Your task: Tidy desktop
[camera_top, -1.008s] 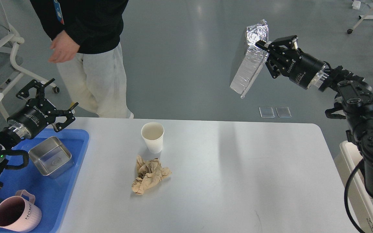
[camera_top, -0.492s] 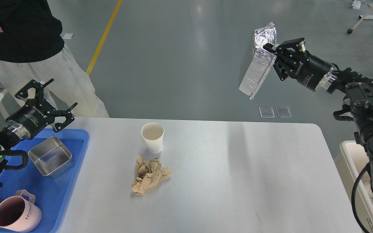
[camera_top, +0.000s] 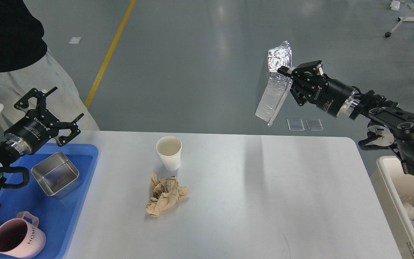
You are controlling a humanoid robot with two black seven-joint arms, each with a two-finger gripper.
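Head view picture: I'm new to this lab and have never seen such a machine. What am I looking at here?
This is taken from a humanoid robot's own head, looking down at a desktop. The two black arms are its own. The right gripper is shut on a crumpled foil tray, held in the air beyond the desk. The left gripper is open, empty, above a blue tray holding a steel pan and pink mug. A paper cup and crumpled brown paper lie on the desk.

Worktop [camera_top: 264,201] — white-grey, rounded corners. Near its middle an upright white paper cup [camera_top: 169,152], a crumpled brown paper wad [camera_top: 165,194] just in front. Blue tray [camera_top: 67,212] on the left end — steel pan [camera_top: 56,174] and pink mug [camera_top: 18,239] in it.
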